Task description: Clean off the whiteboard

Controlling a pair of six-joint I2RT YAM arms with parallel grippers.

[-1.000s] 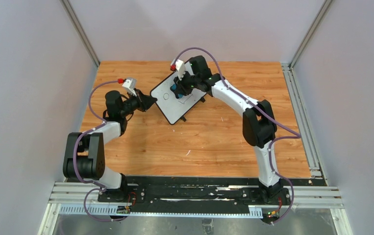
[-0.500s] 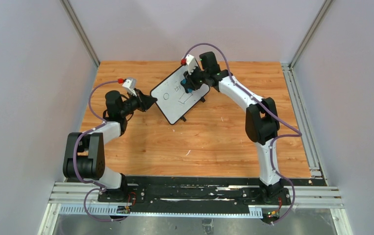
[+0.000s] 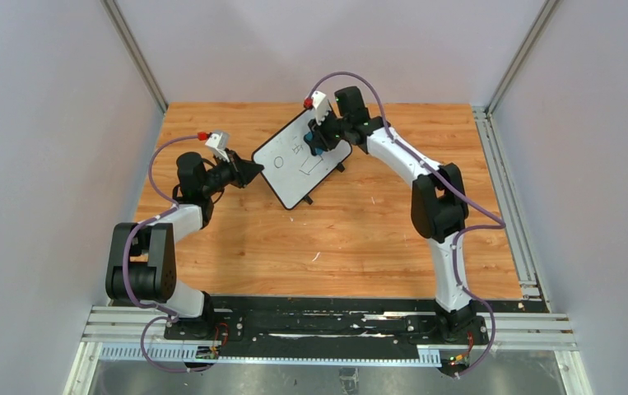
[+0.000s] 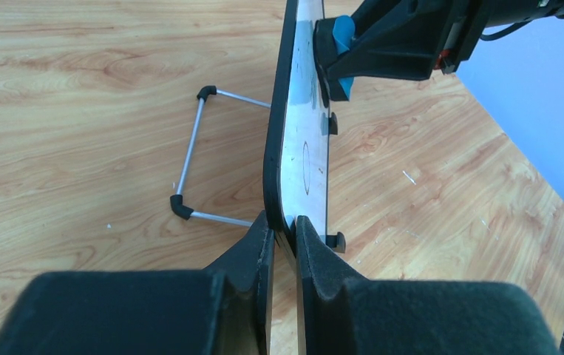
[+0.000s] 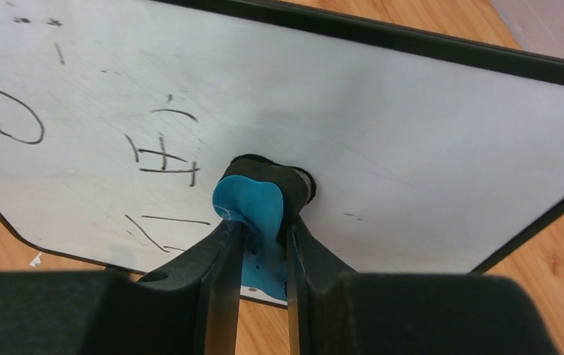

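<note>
The whiteboard [image 3: 298, 164] stands tilted on the wooden table, black-framed, with black marks: a circle [image 5: 10, 116], scribbles [image 5: 162, 155] and lines [image 5: 164, 222]. My left gripper [image 3: 248, 172] is shut on the board's near-left edge [image 4: 282, 222]. My right gripper [image 3: 314, 141] is shut on the blue eraser [image 5: 253, 214], whose black felt end [image 5: 271, 174] presses on the board's face, right of the scribbles. The eraser also shows in the left wrist view [image 4: 343, 55].
The board's wire stand [image 4: 194, 159] with black corner caps rests on the table behind it. Small black feet [image 4: 333, 240] stick out of the frame. Grey walls with metal rails [image 3: 504, 189] bound the table.
My right gripper with the eraser moved from the board's middle toward its upper right part over the first half second, uncovering the marks. Since then it is nearly still. The left gripper has not moved.
</note>
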